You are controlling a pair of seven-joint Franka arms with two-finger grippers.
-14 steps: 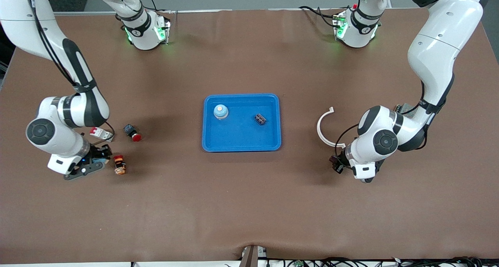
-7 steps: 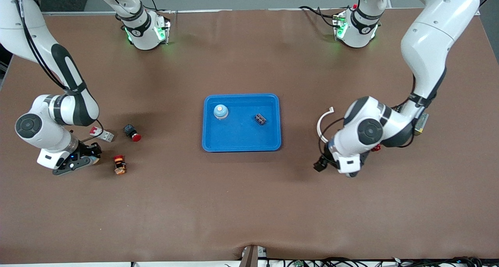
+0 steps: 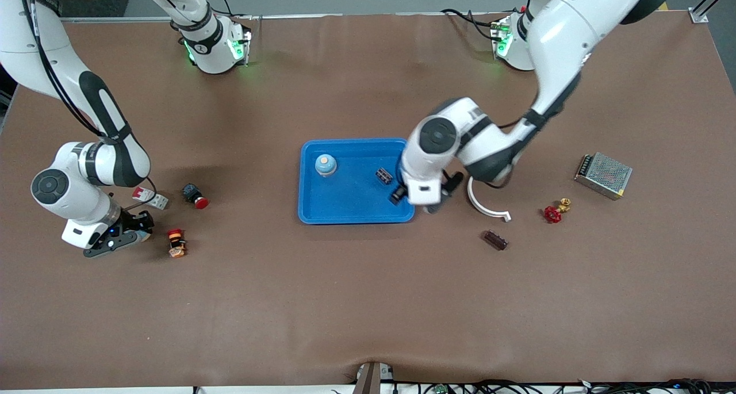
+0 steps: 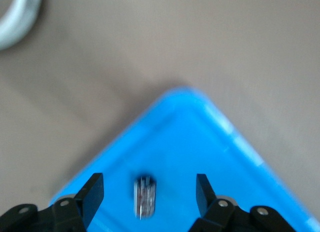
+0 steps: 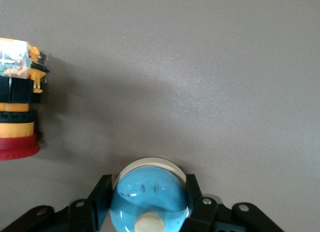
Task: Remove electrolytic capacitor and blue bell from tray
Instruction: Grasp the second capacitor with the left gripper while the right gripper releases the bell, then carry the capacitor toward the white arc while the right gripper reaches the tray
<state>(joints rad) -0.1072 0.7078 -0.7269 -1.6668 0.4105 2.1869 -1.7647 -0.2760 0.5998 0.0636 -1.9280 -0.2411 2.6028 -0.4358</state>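
Observation:
A blue tray lies mid-table. In it stand a blue bell with a cream button and a dark capacitor. My left gripper hangs open over the tray's corner toward the left arm's end. In the left wrist view a blurred capacitor shows between the spread fingers of the left gripper, untouched, over the tray floor. My right gripper is low over the table at the right arm's end. In the right wrist view the right gripper is shut on a second blue bell.
Beside the right gripper lie an orange push button, a black-and-red button and a red-white breaker. Toward the left arm's end lie a white ring, a brown cylinder, a red valve handle and a metal box.
My left arm has swung from the left arm's end of the table to over the tray's corner, uncovering the brown cylinder, valve handle and metal box. My right gripper has barely shifted.

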